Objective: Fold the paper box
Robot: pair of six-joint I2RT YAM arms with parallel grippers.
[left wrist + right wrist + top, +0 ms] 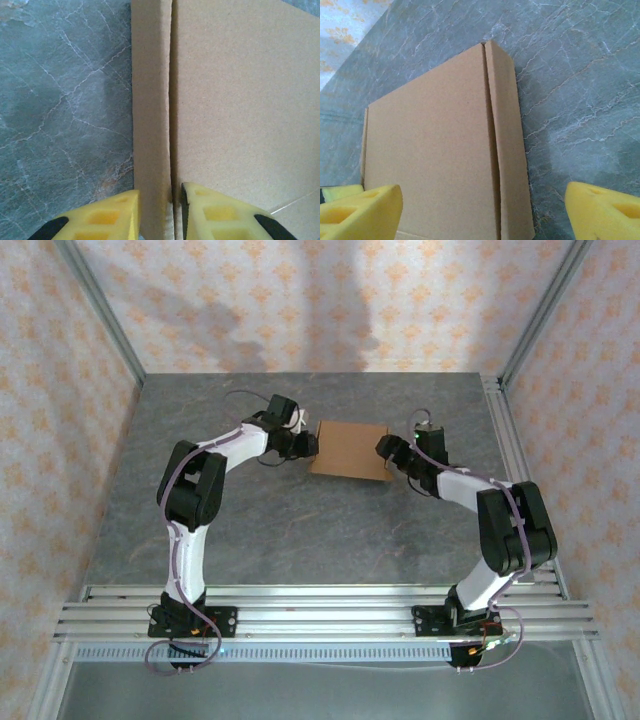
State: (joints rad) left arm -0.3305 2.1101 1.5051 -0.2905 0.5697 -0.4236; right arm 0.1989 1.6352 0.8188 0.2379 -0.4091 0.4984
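The paper box [349, 448] is a flat brown cardboard box with its lid down, lying on the grey table at mid-back. My left gripper [306, 445] is at its left edge. In the left wrist view its yellow fingers [107, 220] are on both sides of the box's narrow left side wall [150, 125], and the left gripper [160, 216] is closing but not yet shut on that wall. My right gripper [386, 452] is at the box's right edge. It [482, 215] stands wide open, its fingers [605, 210] straddling the right side wall [507, 150] without touching it.
The grey marbled table [300, 530] stretches around the box. Aluminium rails [320, 605] carry the arm bases at the near edge. Metal frame posts [505, 440] and patterned walls bound the sides and back.
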